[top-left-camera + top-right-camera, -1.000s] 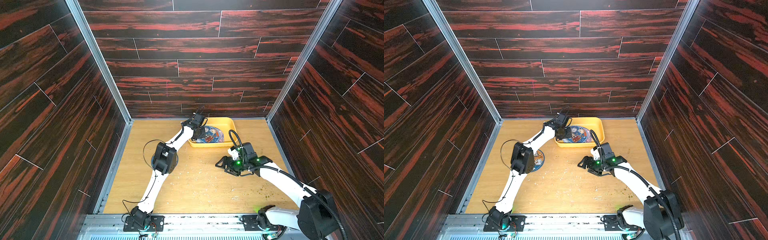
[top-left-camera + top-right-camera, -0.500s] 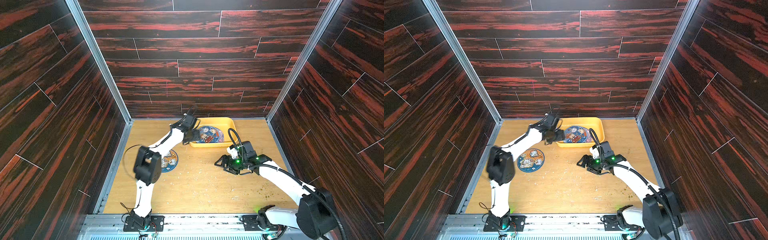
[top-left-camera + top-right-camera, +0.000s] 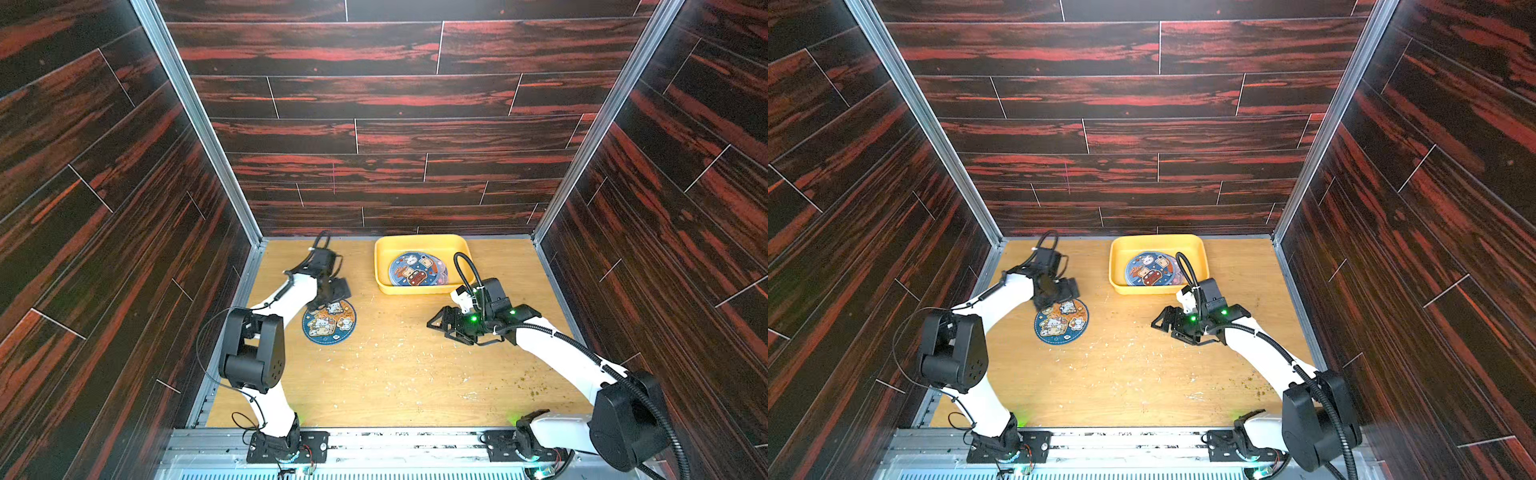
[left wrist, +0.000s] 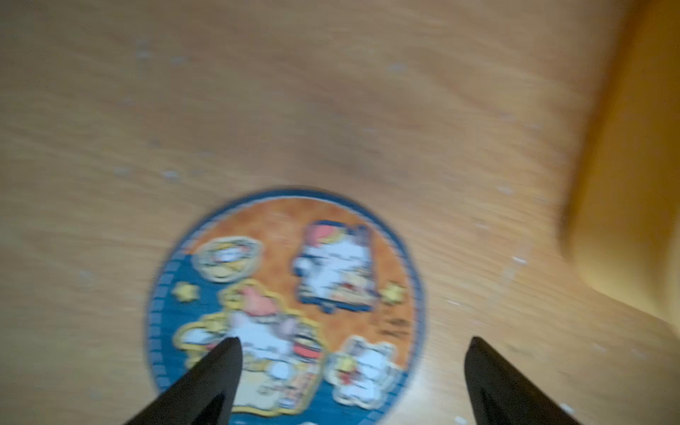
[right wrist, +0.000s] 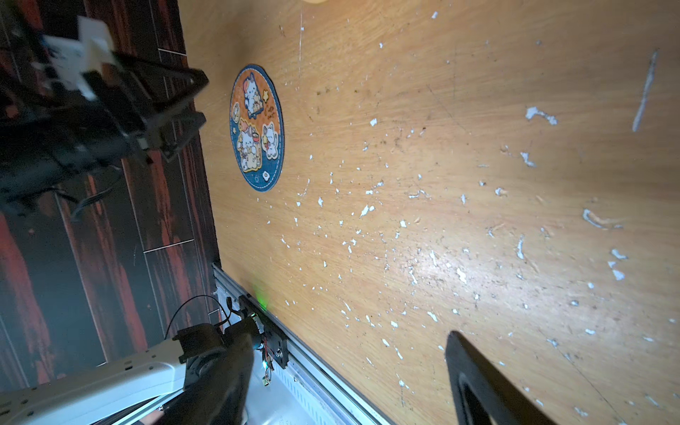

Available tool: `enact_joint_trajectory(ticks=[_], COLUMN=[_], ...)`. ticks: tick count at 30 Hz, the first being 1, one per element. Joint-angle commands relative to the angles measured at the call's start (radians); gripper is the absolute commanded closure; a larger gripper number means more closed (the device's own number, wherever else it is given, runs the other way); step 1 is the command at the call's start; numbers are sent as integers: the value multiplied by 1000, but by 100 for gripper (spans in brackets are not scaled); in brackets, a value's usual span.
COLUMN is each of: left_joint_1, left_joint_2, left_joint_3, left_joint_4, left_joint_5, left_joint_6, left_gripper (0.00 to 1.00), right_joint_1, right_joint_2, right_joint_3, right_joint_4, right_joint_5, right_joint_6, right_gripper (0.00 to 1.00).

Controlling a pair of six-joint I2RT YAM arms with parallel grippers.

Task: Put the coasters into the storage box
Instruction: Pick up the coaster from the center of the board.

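Left arm (image 3: 291, 299) swung from storage box (image 3: 384, 249) over coaster (image 3: 329, 322); jaws wide above its far edge. I read right arm (image 3: 552, 349) jaws wide, farther off.

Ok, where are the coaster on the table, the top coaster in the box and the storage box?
coaster on the table (image 3: 329, 322), in a top view, its centre.
top coaster in the box (image 3: 417, 270), in a top view, its centre.
storage box (image 3: 415, 289), in a top view, its near wall.

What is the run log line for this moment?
left claw: open, by loose coaster | right claw: open, empty | storage box: holds coasters
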Motion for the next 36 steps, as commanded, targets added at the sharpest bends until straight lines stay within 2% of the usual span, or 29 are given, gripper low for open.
enact_joint_trajectory(ticks=[1,8,14,20,28,36], left_joint_1=[36,127,168,169,162,108], left_joint_2=[-30,47,116,159,152,137], left_joint_3=[-16,-6,18,-2,-101,-159], left_joint_4=[-13,37,36,30,32,28], left_joint_5=[-47,-42,-28,13,85,135], left_joint_6=[41,59,72,59,50,60], left_gripper=[2,2,2,4,9,10], right_joint_1=[-2,-1,1,4,12,36], right_joint_2=[21,12,5,15,31,57], right_joint_3=[28,28,28,42,56,79], right_joint_4=[-18,-25,-25,-25,-19,-13], right_joint_5=[-13,-5,1,6,9,14], right_joint_6=[-11,-5,2,5,8,9], right_gripper=[17,17,17,17,17,17])
